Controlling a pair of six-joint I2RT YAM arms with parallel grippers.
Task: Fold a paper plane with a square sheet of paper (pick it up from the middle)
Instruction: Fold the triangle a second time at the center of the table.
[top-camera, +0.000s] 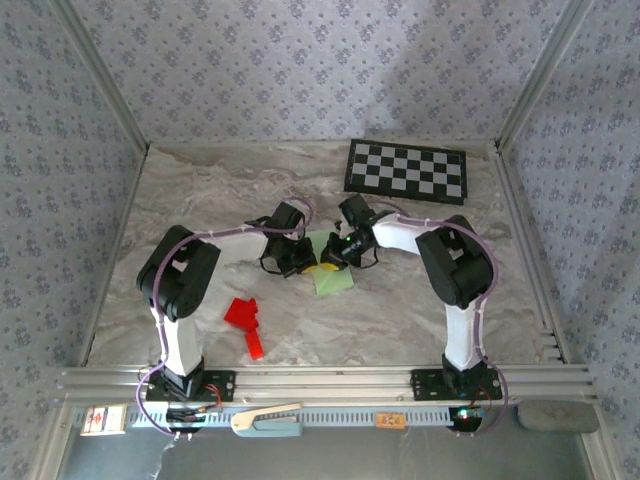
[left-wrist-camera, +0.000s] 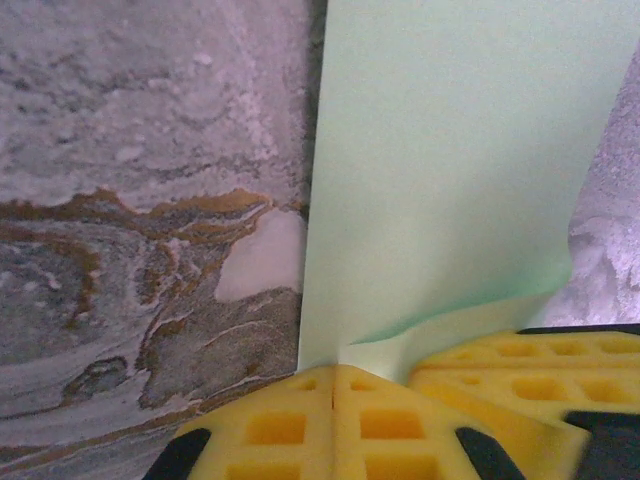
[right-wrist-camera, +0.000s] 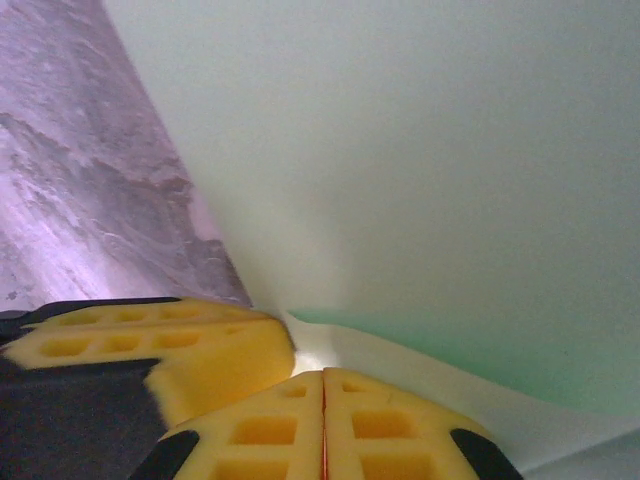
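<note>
The pale green square sheet of paper (top-camera: 333, 272) is lying mid-table, creased, its far edge lifting and curling where the left fingers (left-wrist-camera: 333, 425) and right fingers (right-wrist-camera: 322, 425) are both clamping it.

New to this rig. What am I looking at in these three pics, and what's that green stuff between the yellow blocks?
Two small robot arms are bolted side by side at the near edge of a marble-patterned table. The overhead picture comes from a fixed camera above and behind them. The other two come from cameras on each wrist, looking past that arm's own yellow fingers.

The green stuff is the square sheet of paper, lying mid-table where the arms meet. The left gripper is shut on one edge of it, and the right gripper is shut on it too, close beside the other. The paper curls up slightly at both pinch points.

Also on the table: a black-and-white checkerboard at the far right and a red paper shape near the left arm.
</note>
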